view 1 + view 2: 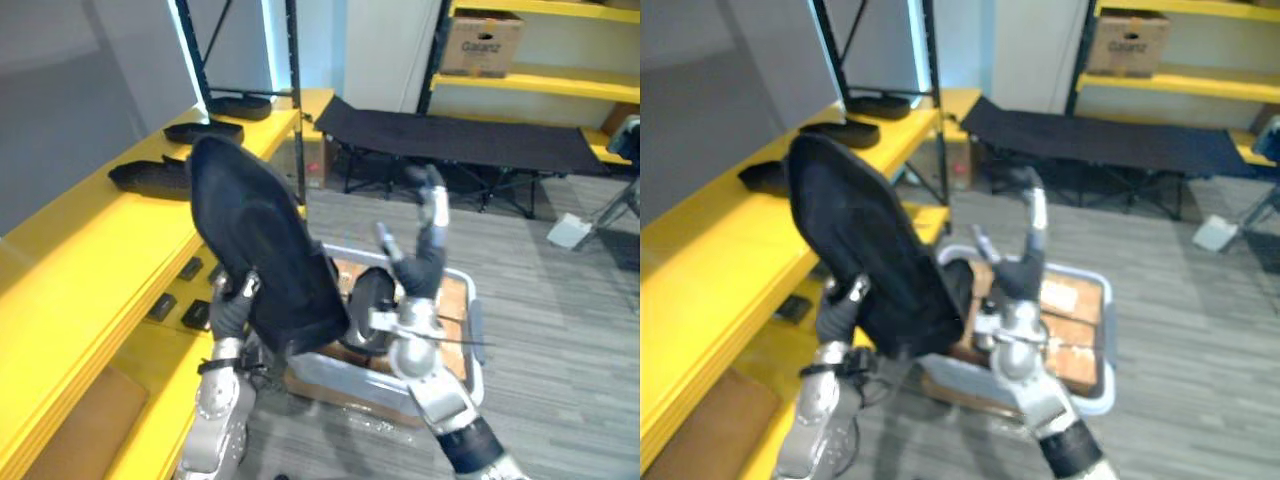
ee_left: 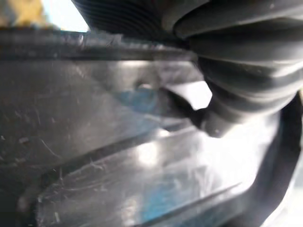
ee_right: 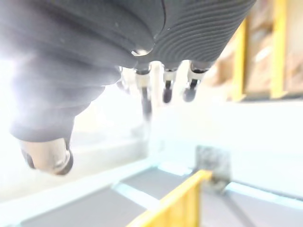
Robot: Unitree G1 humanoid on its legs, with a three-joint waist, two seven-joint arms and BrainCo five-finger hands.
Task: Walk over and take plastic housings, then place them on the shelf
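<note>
Bordering grey floor (image 1: 560, 330), long yellow shelf (image 1: 90, 270)

Black cot (image 1: 460, 140), cardboard box (image 1: 482, 45)

Matt black plastic for the housing (image 1: 265, 250), shiny and finely scratched up close. Smooth glossy yellow paint on the shelf (image 1: 90, 290). Dark ribbed rubbery cover (image 3: 203, 28) and silvery metallic fingers (image 1: 437, 210) on the right hand (image 1: 424, 270). Plain brown cardboard for the box (image 1: 480, 45); matt black cloth across the cot (image 1: 460, 135).
</note>
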